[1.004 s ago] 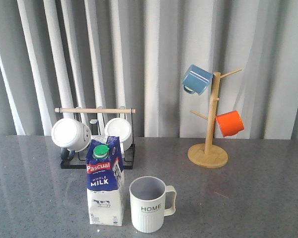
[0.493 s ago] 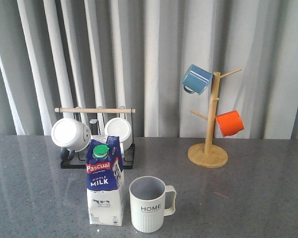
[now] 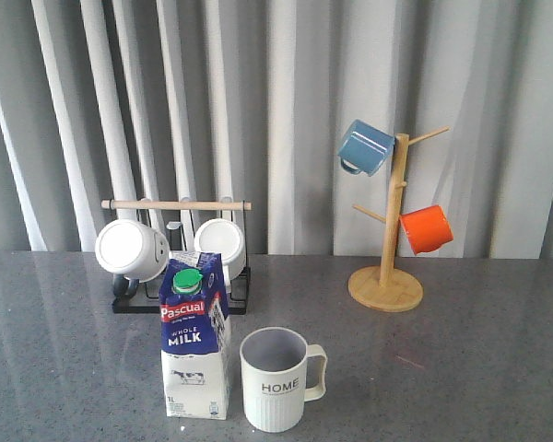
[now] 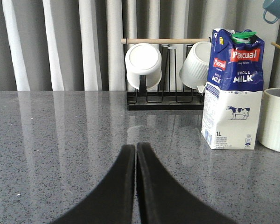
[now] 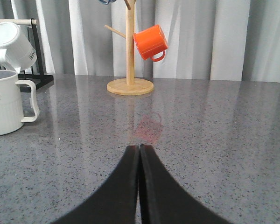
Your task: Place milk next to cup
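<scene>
The milk carton, dark blue above and white below with a green cap, stands upright on the grey table just left of the cream ribbed "HOME" cup, a small gap between them. The milk also shows in the left wrist view, with the cup's edge beside it. The cup shows in the right wrist view. My left gripper is shut and empty, low over the table, well short of the milk. My right gripper is shut and empty. Neither gripper shows in the front view.
A black rack with a wooden bar holds two plain white mugs behind the milk. A wooden mug tree at the back right carries a blue mug and an orange mug. Grey curtains hang behind.
</scene>
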Controlling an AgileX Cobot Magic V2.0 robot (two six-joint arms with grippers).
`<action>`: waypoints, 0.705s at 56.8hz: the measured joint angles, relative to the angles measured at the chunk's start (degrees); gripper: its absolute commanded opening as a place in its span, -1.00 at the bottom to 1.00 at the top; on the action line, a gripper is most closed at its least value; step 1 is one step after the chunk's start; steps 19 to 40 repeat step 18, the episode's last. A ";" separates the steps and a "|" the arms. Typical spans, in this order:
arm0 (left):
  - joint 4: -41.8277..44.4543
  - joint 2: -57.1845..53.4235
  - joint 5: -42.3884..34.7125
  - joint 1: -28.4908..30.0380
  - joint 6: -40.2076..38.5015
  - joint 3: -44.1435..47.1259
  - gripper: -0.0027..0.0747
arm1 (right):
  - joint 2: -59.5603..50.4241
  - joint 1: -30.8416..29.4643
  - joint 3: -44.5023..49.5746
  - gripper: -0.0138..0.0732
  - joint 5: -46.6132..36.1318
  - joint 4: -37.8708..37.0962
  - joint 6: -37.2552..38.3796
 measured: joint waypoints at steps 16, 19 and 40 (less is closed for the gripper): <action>0.00 0.00 0.00 0.00 0.00 0.00 -0.95 | 0.00 0.00 0.00 -0.70 0.21 0.00 0.14; 0.00 0.00 0.00 0.00 0.00 0.00 -0.95 | 0.00 0.00 0.00 -0.70 0.33 0.00 0.14; 0.00 0.00 0.00 0.00 0.00 0.00 -0.95 | 0.00 0.00 0.00 -0.70 0.33 0.00 0.14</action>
